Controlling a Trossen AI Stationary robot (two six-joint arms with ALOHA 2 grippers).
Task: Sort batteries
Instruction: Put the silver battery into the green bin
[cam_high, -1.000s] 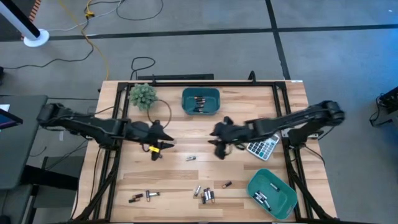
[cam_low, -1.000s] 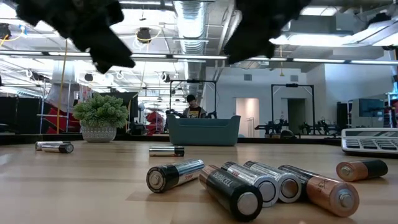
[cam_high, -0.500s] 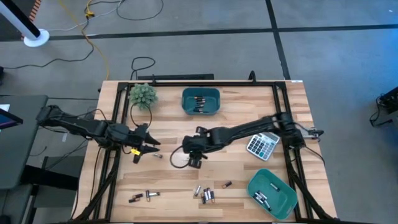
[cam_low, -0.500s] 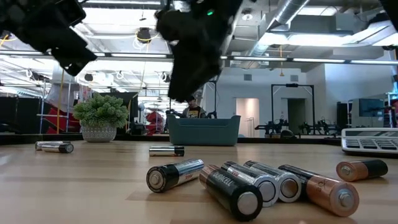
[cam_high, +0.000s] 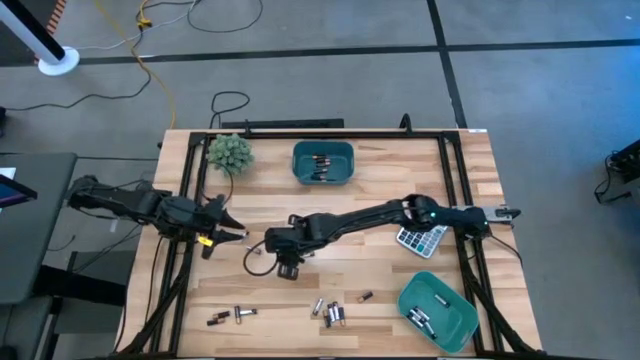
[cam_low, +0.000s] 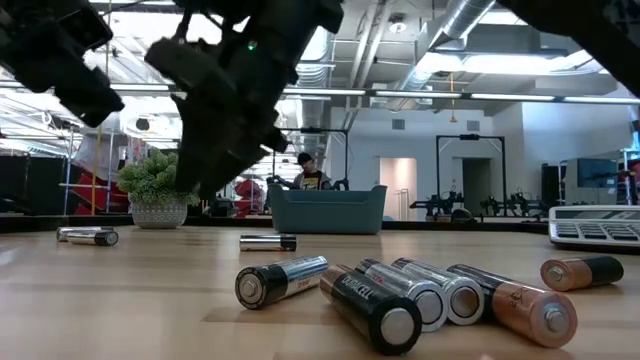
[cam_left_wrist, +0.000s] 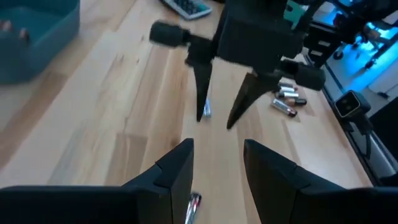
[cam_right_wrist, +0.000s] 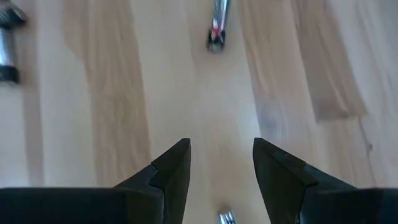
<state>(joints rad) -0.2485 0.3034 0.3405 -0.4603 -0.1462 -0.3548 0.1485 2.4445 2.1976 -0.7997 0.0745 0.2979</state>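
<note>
Several small cylindrical batteries lie on the wood table: a cluster (cam_high: 330, 312) near the front edge, big in the low view (cam_low: 400, 298), a pair (cam_high: 230, 316), and one (cam_high: 255, 250) between the grippers. My left gripper (cam_high: 232, 235) (cam_left_wrist: 217, 146) is open, left of centre, with a battery (cam_left_wrist: 194, 202) below it. My right gripper (cam_high: 285, 262) (cam_right_wrist: 221, 146) is open and reaches left of centre, fingers pointing down above the table (cam_left_wrist: 214, 121). A battery (cam_left_wrist: 206, 111) lies by one of its fingertips. Both teal bins (cam_high: 323, 150) (cam_high: 455, 300) hold batteries.
A grey-white calculator (cam_high: 420, 238) lies under the right arm near the right rail. A small potted plant (cam_high: 230, 153) stands at the far left. Black frame rails (cam_high: 180, 290) run along both sides. Bare wood lies between the far bin and the arms. A person shows far behind the table (cam_low: 310, 172).
My right gripper has swept from right of centre toward the table's left, across the middle, and come lower; it now hangs close to my left gripper. My left gripper has drawn back toward the left edge. The batteries have kept their places.
</note>
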